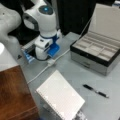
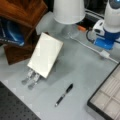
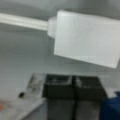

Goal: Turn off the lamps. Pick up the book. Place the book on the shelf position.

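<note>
Near a front view's bottom, the book (image 1: 60, 97), a white spiral-bound rectangle with wire coil along its left edge, leans on a silver metal stand (image 1: 80, 115); the grained reddish-brown shelf position (image 1: 13, 93) lies just beside it, and the gripper (image 1: 50, 60) points down at a white inline cord switch (image 1: 50, 62). Another front view shows a smooth white lampshade (image 2: 68, 10), black pen (image 2: 64, 94) and grey compartmented case (image 2: 107, 95). At the wrist, dark fingers (image 3: 58, 87) sit pressed together below that blocky switch (image 3: 86, 38).

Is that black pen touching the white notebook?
Apart. Both front views show bare table between the pen and the book. The gripper hangs over the cord switch, away from both.
</note>
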Controlling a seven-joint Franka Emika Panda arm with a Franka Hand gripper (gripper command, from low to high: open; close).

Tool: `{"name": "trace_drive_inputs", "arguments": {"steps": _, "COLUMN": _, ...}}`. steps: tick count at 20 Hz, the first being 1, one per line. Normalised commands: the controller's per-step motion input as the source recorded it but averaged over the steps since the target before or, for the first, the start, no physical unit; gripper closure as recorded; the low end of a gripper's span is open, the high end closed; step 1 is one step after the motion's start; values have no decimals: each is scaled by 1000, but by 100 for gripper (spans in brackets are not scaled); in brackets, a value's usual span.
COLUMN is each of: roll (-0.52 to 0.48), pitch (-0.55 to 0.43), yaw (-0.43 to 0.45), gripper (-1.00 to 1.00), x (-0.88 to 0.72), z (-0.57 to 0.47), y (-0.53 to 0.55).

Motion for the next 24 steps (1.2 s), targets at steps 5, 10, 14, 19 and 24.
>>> {"name": "trace_drive_inputs", "arguments": {"steps": 5, "roll": 18, "pitch": -128, "yaw": -115, "gripper": 100, "x": -179, "z": 145, "y": -75}}
{"name": "trace_drive_inputs", "arguments": {"steps": 10, "roll": -16, "pitch": -55, "yaw": -97, "gripper": 100, "x": -113, "z": 109, "y": -61}}
{"name": "trace_drive_inputs", "arguments": {"steps": 14, "roll": -45, "pitch": 6, "yaw": -90, "gripper": -100, "x": -89, "z": 135, "y": -85}}
{"name": "trace_drive_inputs", "arguments": {"steps": 19, "roll": -60, "pitch": 52, "yaw": -80, "gripper": -100, "x": -37, "z": 168, "y": -100}}
{"name": "trace_drive_inputs", "arguments": {"steps": 24, "roll": -66, "pitch": 102, "yaw": -83, "gripper": -100, "x": 55, "z": 184, "y": -80}}
